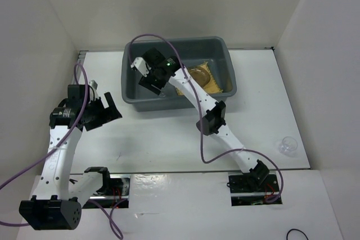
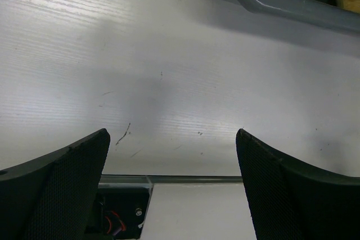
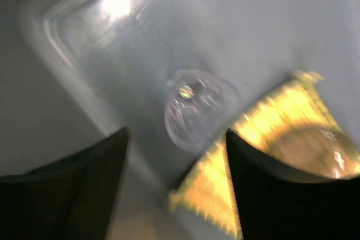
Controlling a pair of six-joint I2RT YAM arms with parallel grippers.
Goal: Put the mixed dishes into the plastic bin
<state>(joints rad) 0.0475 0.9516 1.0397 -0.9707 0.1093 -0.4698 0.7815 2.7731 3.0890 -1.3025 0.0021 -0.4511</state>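
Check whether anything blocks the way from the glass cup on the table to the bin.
Nothing visible does. The cup stands alone near the right edge of the table, and nothing lies between it and the bin; only the bin's own wall must be cleared.

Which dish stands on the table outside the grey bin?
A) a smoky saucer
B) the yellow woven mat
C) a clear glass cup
C: a clear glass cup stands near the right edge of the table, while the yellow woven mat and a smoky saucer lie inside the grey bin.
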